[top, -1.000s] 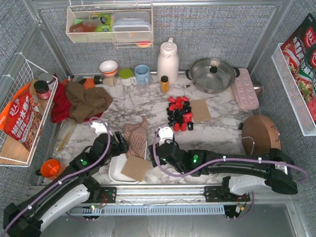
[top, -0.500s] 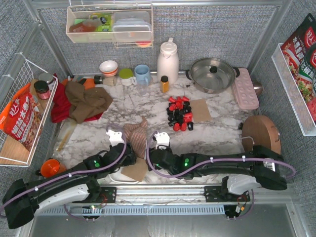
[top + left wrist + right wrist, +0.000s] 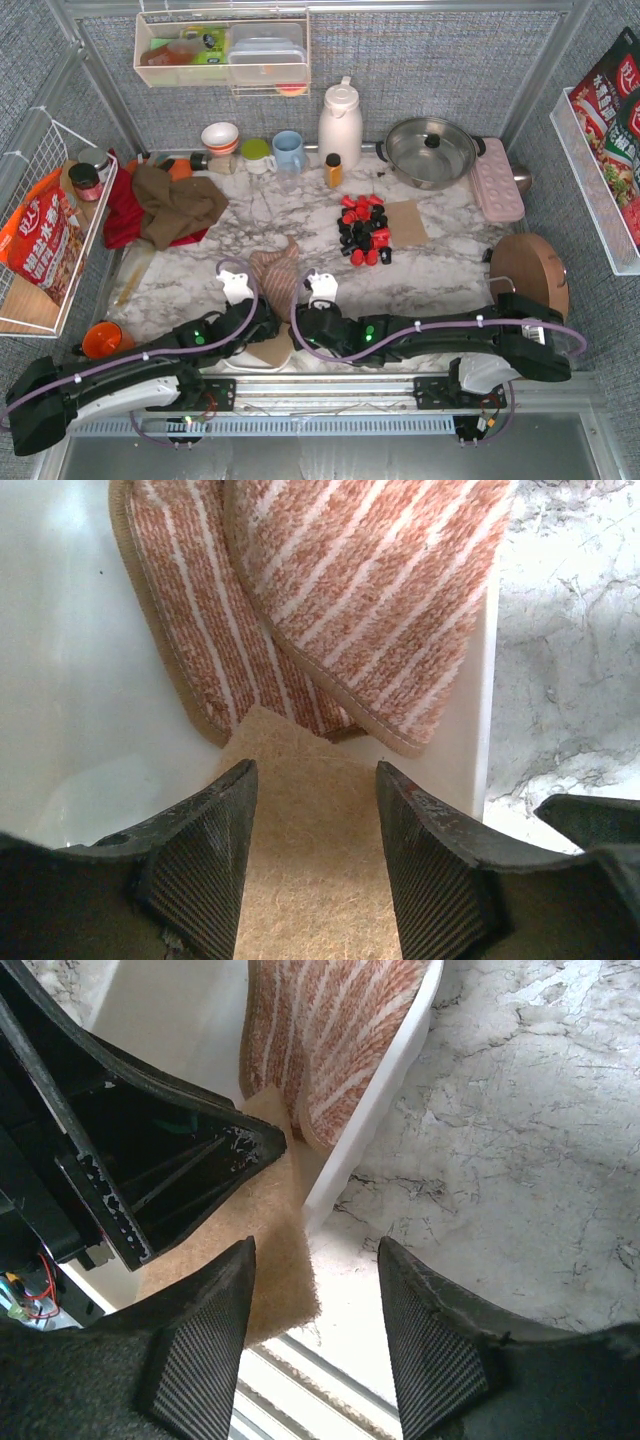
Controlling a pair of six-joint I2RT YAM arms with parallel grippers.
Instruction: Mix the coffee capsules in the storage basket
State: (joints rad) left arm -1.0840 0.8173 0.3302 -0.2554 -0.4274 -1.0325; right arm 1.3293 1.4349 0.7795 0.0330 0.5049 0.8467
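both grippers are low over the basket at the near edge of the table. left gripper has its jaws spread, straddling a cork mat that lies in the basket against a striped cloth. right gripper jaws are also apart, over the mat's corner and the basket rim, and we can't tell if any pad touches the mat. capsules sit in a red-and-black heap mid-table, well apart from the basket.
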